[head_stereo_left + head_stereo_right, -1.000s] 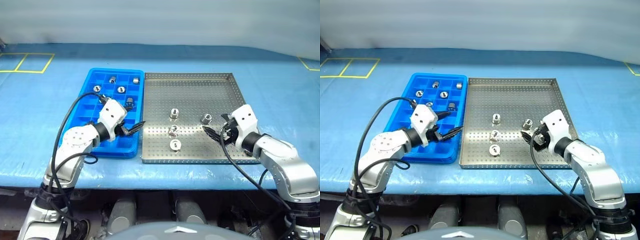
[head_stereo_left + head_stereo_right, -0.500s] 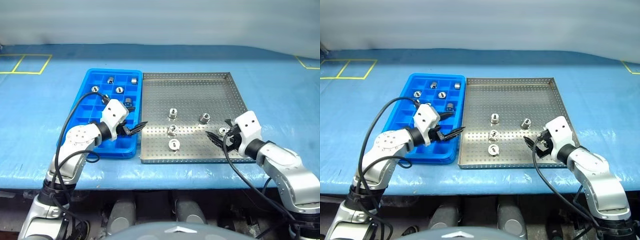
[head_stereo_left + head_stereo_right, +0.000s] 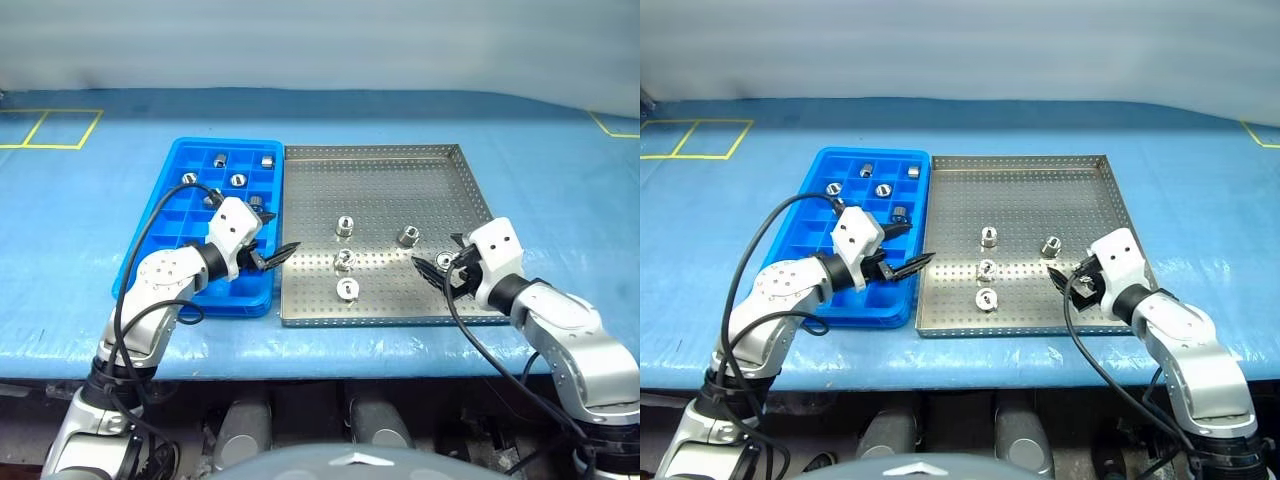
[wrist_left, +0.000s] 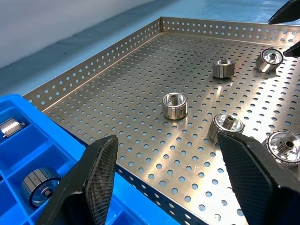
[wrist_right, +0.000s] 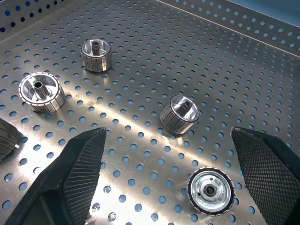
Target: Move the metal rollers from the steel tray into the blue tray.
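Since a second ago, little had shifted. Left gripper [image 3: 276, 252] hovered agape, empty, over the blue tray [image 3: 160, 232], holding several metal rollers [image 3: 343, 227]. Five remained on the steel tray [image 3: 380, 175]; right gripper [image 3: 441, 268] gaped empty around one.

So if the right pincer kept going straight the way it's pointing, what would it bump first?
Probably the roller lying flat on the steel tray, sitting between the open right pincer's fingers. Depth is hard to judge; it might pass just over it.
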Tool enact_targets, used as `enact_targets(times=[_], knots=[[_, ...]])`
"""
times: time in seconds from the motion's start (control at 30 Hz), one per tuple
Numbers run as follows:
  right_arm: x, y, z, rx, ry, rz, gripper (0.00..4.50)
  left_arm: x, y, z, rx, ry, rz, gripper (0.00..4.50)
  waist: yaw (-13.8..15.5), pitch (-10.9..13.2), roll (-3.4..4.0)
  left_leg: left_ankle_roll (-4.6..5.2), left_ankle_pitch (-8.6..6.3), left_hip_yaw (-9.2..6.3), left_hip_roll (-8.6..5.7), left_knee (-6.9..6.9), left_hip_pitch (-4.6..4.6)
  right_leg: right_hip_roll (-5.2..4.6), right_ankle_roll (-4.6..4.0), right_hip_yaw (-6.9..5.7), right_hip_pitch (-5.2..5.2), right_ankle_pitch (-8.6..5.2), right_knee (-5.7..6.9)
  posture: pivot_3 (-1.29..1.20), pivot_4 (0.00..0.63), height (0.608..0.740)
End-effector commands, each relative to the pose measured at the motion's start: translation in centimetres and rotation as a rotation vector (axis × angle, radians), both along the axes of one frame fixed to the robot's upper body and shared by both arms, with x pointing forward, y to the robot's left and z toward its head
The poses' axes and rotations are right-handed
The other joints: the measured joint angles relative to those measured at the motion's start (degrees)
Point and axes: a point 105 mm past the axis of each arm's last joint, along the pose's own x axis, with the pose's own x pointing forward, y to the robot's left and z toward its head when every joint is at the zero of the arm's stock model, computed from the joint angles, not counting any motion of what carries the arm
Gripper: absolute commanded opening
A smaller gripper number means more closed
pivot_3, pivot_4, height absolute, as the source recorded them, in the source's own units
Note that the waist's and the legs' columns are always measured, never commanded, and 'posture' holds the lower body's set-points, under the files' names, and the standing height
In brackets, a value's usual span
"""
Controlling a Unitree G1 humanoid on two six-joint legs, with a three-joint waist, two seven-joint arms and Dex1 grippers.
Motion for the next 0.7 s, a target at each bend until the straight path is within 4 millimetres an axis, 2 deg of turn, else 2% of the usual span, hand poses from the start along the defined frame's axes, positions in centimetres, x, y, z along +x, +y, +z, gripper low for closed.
enact_targets(times=[0.03,0.27,0.47,0.6,0.7], knots=[[0.2,0.2,0.9,-0.002,-0.045,0.014,4.49,-0.2,0.3,1.1,0.0,-0.039,0.008,3.69,0.03,0.0,0.0,0.0,0.0,0.0,0.0,0.0,0.0,0.0,0.0,0.0,0.0,0.0,0.0,0.0,0.15,0.74],[0.5,0.4,0.8,0.001,-0.045,0.027,4.49,-0.5,-0.8,0.8,-0.031,-0.016,-0.019,3.69,0.26,0.0,0.0,0.0,0.0,0.0,0.0,0.01,0.0,0.0,0.0,0.0,0.01,0.0,-0.01,0.01,0.15,0.74],[0.3,0.2,0.6,-0.001,-0.049,0.007,4.49,-2.2,-4.8,1.2,-0.095,0.033,-0.223,3.69,0.32,0.0,0.0,0.0,0.0,0.0,-0.01,0.01,-0.01,0.0,0.01,0.01,0.01,0.0,-0.01,-0.02,0.15,0.74],[0.0,0.0,0.6,0.001,-0.062,-0.017,4.49,-1.9,-5.9,-1.2,0.015,0.169,-0.256,3.69,0.1,0.0,0.0,0.0,0.0,-0.01,-0.02,0.09,0.0,0.01,0.03,0.01,0.05,0.02,0.01,-0.06,0.15,0.74],[-0.2,0.0,0.6,0.008,-0.072,-0.032,4.49,-1.6,-6.6,-1.7,0.042,0.221,-0.277,3.69,-0.86,0.0,0.01,0.0,0.0,0.01,-0.02,0.1,0.01,0.01,0.04,0.03,0.05,0.02,0.01,-0.09,0.15,0.74]])
